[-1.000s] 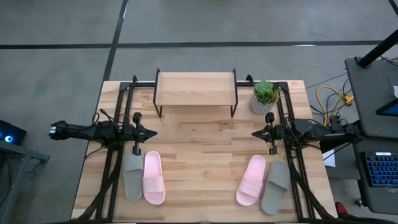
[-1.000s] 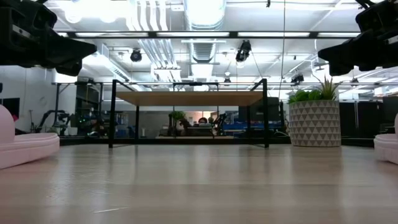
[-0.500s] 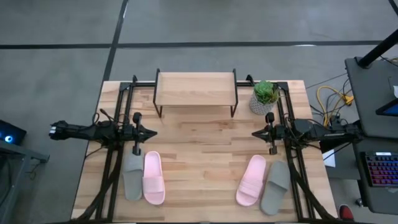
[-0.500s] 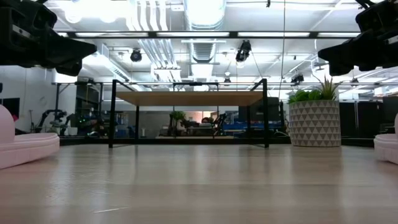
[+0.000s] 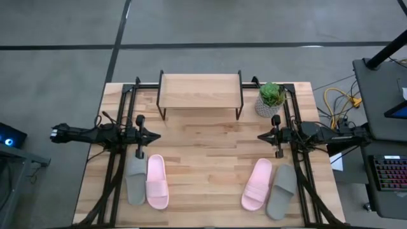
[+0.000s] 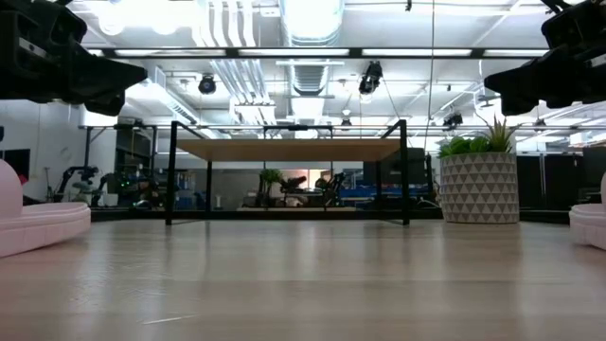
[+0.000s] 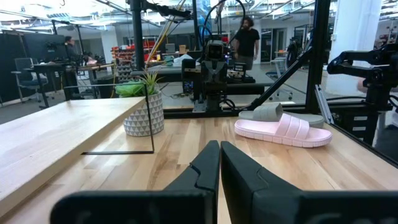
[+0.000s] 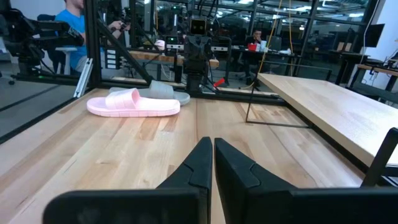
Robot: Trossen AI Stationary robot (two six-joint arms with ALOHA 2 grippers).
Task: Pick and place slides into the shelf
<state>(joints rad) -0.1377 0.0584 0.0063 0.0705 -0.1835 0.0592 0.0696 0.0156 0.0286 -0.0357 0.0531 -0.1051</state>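
Your four slides lie in two pairs at the near edge of the table, heels pointing toward the shelf (image 5: 200, 91) at the far edge: a grey slide (image 5: 135, 180) touching a pink slide (image 5: 157, 181) on the left, another pink slide (image 5: 257, 184) beside a grey slide (image 5: 282, 189) on the right. Each pair sits just nearer you than its own arm, long axes running front to back. The left gripper (image 5: 154, 135) and right gripper (image 5: 261, 136) both hover mid-table, facing each other, fingers pressed together. Take whichever pair lies under its own arm.
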